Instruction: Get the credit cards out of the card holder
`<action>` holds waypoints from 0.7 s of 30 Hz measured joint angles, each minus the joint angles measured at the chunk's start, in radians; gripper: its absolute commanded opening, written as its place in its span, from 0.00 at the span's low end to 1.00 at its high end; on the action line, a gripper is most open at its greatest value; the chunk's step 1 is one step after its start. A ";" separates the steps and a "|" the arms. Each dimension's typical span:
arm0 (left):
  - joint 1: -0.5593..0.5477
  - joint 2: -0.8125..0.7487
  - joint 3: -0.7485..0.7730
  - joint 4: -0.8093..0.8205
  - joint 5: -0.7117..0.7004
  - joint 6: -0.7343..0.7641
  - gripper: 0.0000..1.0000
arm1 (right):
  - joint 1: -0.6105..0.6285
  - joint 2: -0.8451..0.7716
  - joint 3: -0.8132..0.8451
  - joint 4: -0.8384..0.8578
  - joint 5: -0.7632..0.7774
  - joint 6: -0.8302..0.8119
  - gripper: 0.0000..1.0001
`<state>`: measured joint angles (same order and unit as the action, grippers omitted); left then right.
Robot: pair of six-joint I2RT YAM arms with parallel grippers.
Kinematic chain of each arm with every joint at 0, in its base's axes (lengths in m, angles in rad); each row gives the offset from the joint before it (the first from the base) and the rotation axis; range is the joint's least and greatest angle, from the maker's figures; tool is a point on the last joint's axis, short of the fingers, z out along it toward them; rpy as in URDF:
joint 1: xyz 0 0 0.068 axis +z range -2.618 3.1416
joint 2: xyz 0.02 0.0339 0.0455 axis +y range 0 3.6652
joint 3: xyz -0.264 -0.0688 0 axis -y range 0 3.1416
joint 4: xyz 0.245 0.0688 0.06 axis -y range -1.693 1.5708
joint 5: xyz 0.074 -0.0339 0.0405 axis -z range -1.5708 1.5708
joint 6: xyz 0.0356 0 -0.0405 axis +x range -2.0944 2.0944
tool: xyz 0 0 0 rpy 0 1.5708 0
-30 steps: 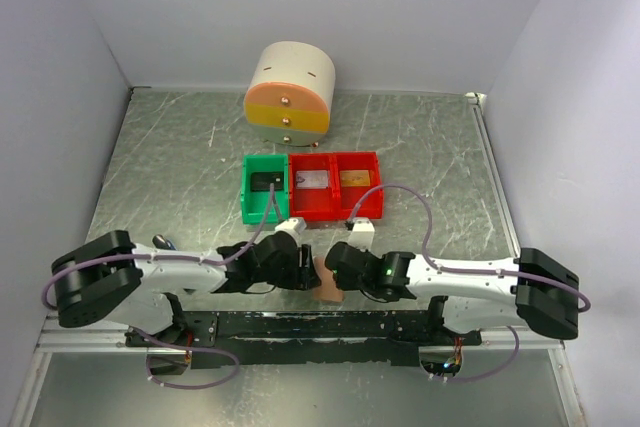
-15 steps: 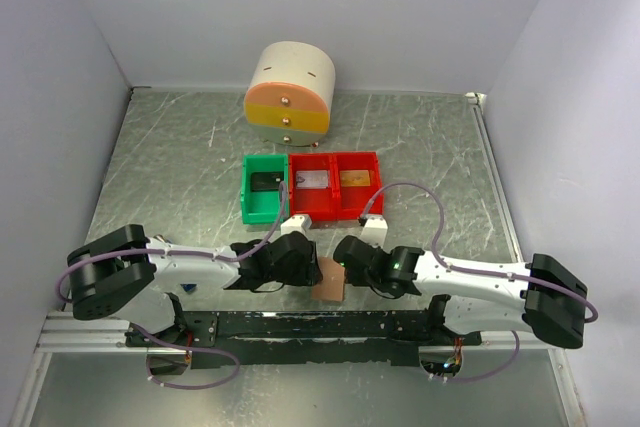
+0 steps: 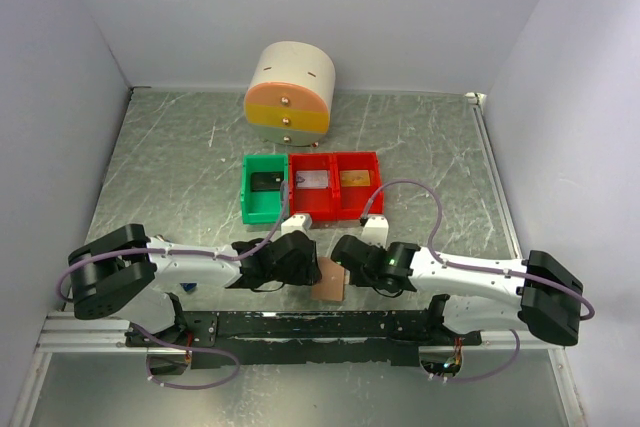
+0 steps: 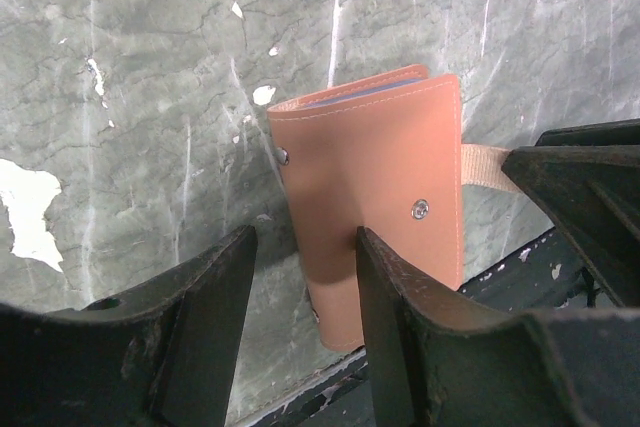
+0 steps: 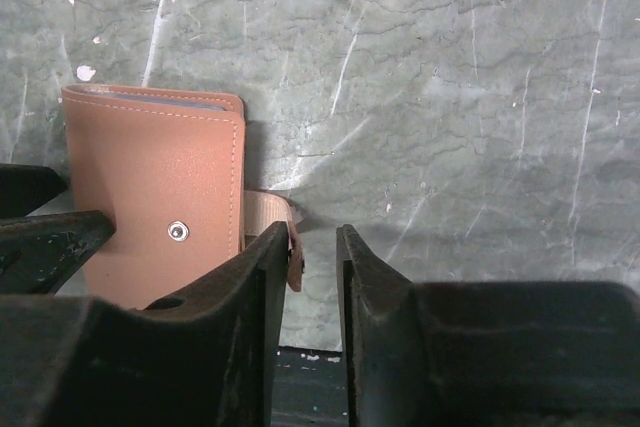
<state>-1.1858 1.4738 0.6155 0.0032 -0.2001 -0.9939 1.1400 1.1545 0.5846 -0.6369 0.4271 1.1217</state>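
The tan-brown card holder (image 3: 328,279) lies closed and flat on the table near the front edge, between both grippers. A thin pale blue edge, perhaps the credit cards (image 4: 352,94), shows between its covers at the far end. My left gripper (image 4: 305,257) is open; its right finger lies over the holder's (image 4: 375,167) near left corner, and the left finger stands apart on bare table. My right gripper (image 5: 318,242) is open by a narrow gap just right of the holder (image 5: 155,197). The holder's strap tab (image 5: 280,222) rests against the inner side of its left finger.
Behind the holder stands a row of bins, one green (image 3: 262,209) and two red (image 3: 335,209); a pale card (image 3: 312,180) lies in the middle one. A round cream-and-orange drawer unit (image 3: 290,92) stands further back. A black rail (image 3: 320,325) runs along the front edge.
My right gripper's jaws have parted a little beside the strap. The left jaws have narrowed slightly. Both arms have shifted a little around the holder, which stays near the front edge.
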 measured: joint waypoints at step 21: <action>0.000 -0.045 -0.007 -0.069 -0.041 0.009 0.62 | -0.026 -0.006 -0.007 0.078 -0.034 -0.057 0.00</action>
<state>-1.1858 1.4288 0.6083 -0.0662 -0.2409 -0.9852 1.1137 1.1484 0.5777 -0.5587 0.3935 1.0649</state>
